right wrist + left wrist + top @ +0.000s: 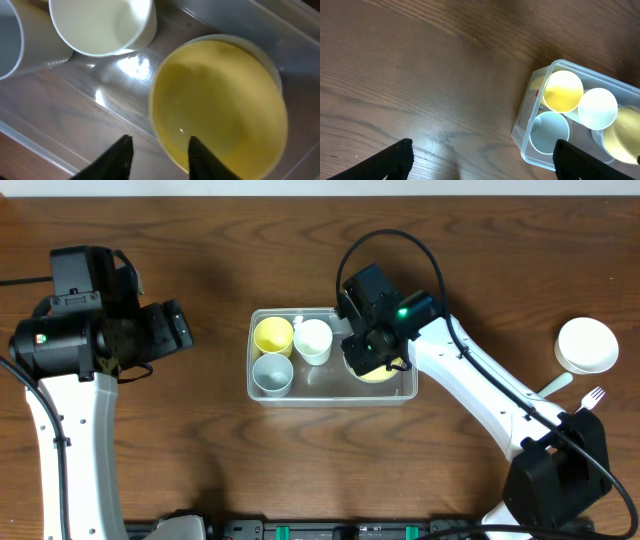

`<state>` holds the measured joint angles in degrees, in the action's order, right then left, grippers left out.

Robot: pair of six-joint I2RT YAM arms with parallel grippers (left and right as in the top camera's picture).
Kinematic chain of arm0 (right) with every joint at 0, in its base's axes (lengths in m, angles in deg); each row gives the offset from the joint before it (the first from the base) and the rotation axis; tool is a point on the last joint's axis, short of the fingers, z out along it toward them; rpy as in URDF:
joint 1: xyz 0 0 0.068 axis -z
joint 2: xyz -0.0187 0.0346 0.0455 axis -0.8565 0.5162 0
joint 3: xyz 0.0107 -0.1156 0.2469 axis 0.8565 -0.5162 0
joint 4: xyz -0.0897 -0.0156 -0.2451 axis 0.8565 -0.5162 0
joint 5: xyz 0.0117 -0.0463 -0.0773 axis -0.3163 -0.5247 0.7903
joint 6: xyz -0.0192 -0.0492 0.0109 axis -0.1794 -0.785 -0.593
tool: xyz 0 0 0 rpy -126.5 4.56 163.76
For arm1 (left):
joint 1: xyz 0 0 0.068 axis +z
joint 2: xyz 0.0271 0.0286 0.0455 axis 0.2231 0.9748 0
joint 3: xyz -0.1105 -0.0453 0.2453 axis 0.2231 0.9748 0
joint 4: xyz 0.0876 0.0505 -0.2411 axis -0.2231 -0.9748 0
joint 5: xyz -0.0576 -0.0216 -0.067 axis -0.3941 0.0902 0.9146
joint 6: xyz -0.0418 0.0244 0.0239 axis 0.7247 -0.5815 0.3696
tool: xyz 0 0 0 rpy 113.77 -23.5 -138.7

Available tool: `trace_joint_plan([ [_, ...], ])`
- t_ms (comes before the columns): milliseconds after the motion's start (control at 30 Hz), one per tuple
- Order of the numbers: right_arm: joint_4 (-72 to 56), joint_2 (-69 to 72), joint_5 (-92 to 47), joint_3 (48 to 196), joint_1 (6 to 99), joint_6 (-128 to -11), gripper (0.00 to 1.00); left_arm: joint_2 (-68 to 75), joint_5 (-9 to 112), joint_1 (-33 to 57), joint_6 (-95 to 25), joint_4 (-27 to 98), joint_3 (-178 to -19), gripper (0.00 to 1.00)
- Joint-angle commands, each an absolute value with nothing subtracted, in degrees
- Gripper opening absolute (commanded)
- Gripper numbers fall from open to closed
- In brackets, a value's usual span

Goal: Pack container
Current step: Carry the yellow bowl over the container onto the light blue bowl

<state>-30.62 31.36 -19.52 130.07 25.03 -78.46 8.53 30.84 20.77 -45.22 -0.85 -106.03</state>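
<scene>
We see the container lying near the middle of the dark wooden table, its long side running left to right. It is a clear plastic rectangular tub with rounded corners and a raised rim, and the wood grain shows through its floor and walls. At its left end three cups stand upright and close together: a yellow cup in the far corner, a pale blue-grey cup just in front of it, and a white cup beside the yellow one. A yellow bowl sits open side up in the right end, partly covered from above by the right gripper. In the right wrist view, that gripper's dark fingers stand moderately apart astride the bowl's near rim, one outside the bowl and one over its inside; we cannot tell whether either touches it. The left gripper hangs over bare table, well to the left of the tub, its fingers spread wide with nothing between them. Near the table's right edge, well apart from the tub, a round white bowl rests with a white plastic fork just in front of it.
</scene>
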Motion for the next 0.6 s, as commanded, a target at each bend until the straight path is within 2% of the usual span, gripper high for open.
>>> trace_joint_plan([
  [0, -30.2, 31.2, -19.5, 129.8, 24.7, -78.6, 0.4, 8.9, 30.8, 21.1, -44.7, -1.2, -106.0, 0.89],
  [267, -29.2, 31.2, -19.5, 129.8, 24.7, -78.5, 0.38, 8.9, 30.8, 21.1, -44.7, -1.2, -106.0, 0.89],
  [333, -29.9, 31.2, -19.6, 129.8, 24.7, -78.5, 0.31, 8.9, 30.8, 21.1, -44.7, -1.2, -106.0, 0.89],
  [400, -31.2, 31.2, -19.5, 129.8, 24.7, -78.5, 0.12, 8.9, 30.8, 21.1, -44.7, -1.3, -106.0, 0.89],
  [433, -31.8, 31.2, -19.5, 129.8, 24.7, -78.5, 0.09, 8.9, 30.8, 21.1, -44.7, -1.3, -106.0, 0.89],
  [500, -32.4, 31.2, -19.5, 129.8, 24.7, -78.5, 0.1, 8.9, 30.8, 21.1, -44.7, -1.2, -106.0, 0.89],
  [567, -32.8, 31.2, -19.5, 129.8, 24.7, -78.5, 0.17, 8.9, 30.8, 21.1, -44.7, -1.2, -106.0, 0.89],
])
